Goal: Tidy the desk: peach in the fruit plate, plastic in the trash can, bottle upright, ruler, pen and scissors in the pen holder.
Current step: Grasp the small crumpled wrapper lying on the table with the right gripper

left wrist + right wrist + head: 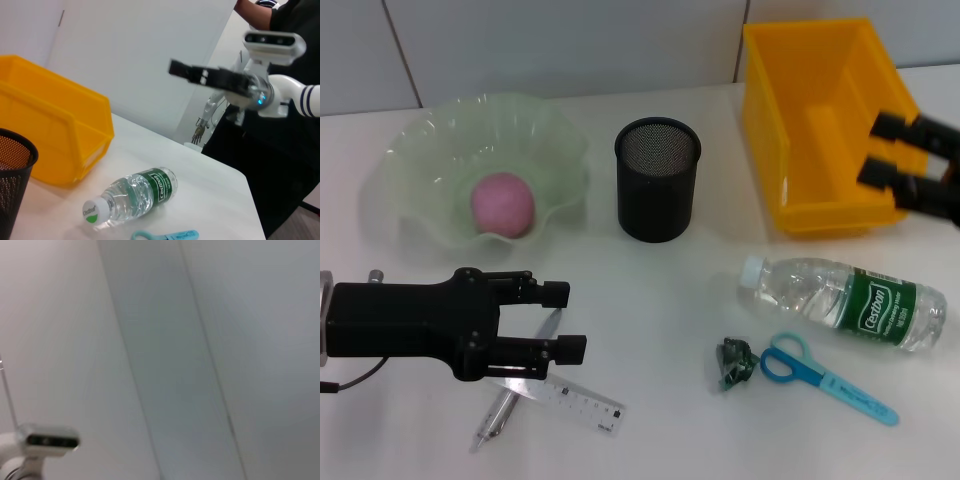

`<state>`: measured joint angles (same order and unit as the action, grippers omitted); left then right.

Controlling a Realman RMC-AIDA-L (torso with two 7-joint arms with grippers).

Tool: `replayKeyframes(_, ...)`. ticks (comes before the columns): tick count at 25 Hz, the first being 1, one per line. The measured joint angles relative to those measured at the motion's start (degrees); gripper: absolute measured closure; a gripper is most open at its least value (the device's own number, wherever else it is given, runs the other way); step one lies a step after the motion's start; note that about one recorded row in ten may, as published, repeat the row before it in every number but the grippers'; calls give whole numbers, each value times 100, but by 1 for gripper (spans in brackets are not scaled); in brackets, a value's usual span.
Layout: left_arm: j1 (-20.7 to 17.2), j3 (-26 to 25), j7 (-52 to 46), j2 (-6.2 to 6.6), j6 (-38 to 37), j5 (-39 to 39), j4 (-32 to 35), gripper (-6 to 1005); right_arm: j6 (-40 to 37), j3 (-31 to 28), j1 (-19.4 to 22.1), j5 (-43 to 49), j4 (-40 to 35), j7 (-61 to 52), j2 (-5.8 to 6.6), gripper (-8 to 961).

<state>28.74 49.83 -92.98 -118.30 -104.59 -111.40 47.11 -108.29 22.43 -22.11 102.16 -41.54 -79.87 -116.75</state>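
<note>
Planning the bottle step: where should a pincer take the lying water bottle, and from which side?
Probably from above, across the labelled middle of the bottle. It lies on its side, cap toward the pen holder, and the round body there looks narrow enough to span. The scissors lie close on the near side, so a low sideways approach from there seems riskier.

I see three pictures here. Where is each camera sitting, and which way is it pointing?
Head view: looks forward and down at the white desk; both black grippers show, left gripper, right gripper.
Left wrist view: looks across the desk at the lying clear plastic bottle, yellow plastic bin and the right gripper.
Right wrist view: faces a plain wall.
Head and left wrist views share the bottle and bin.
</note>
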Motion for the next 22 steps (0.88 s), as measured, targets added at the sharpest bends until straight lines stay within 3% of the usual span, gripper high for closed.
replayKeyframes(5,7,-32,-38,0,-12,11,0,222,238,368,-450,369,-489,-738,49,134)
replayKeyframes(14,16,-45,-62,0,-25,33,14,221,194,1911,-1102,1971,-2017,-2163,63,134)
replayKeyframes(22,30,-44,-84,16,-48,82,14,221,175,3257,-1512,2877,-2681,-3068,9,137)
